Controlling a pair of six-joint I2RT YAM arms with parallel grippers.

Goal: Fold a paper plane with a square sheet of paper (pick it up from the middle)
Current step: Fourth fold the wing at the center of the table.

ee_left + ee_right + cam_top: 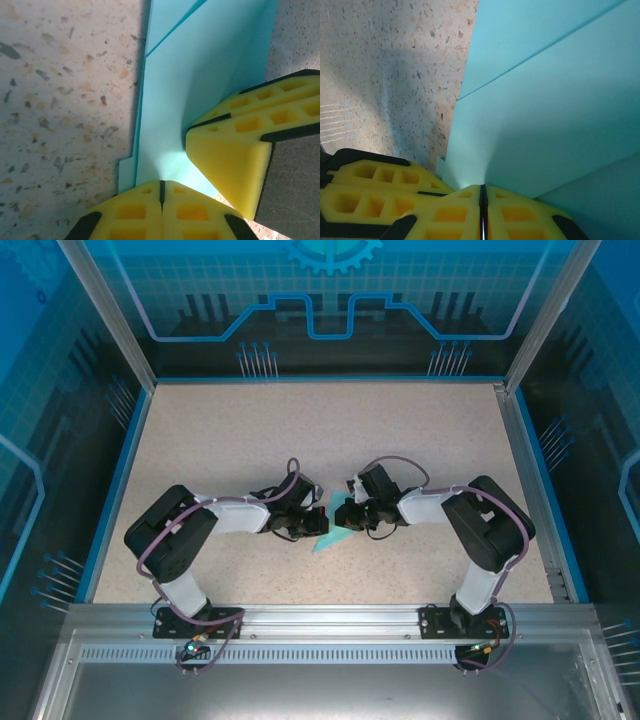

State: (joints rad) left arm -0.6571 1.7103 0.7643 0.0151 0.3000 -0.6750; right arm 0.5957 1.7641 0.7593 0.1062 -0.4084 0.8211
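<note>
The sheet of paper (322, 532) is light cyan and folded into overlapping layers, with a pointed end toward the near left in the top view. It sits at the table's middle between both grippers. My left gripper (161, 182) is shut, its yellow tips at the paper's (200, 90) left edge. My right gripper (482, 187) is slightly open at the paper (545, 110), from the opposite side. The right gripper's fingers (235, 150) lie on the paper in the left wrist view, and the left gripper's fingers (375, 185) show at the lower left of the right wrist view. I cannot tell whether the folds make a paper plane.
The speckled beige table (250, 440) is bordered by a blue rim and dark walls (330, 300) with blue patterns. Both arms (190, 530) (490, 525) reach inward from the near rail (330, 620) and meet at the centre.
</note>
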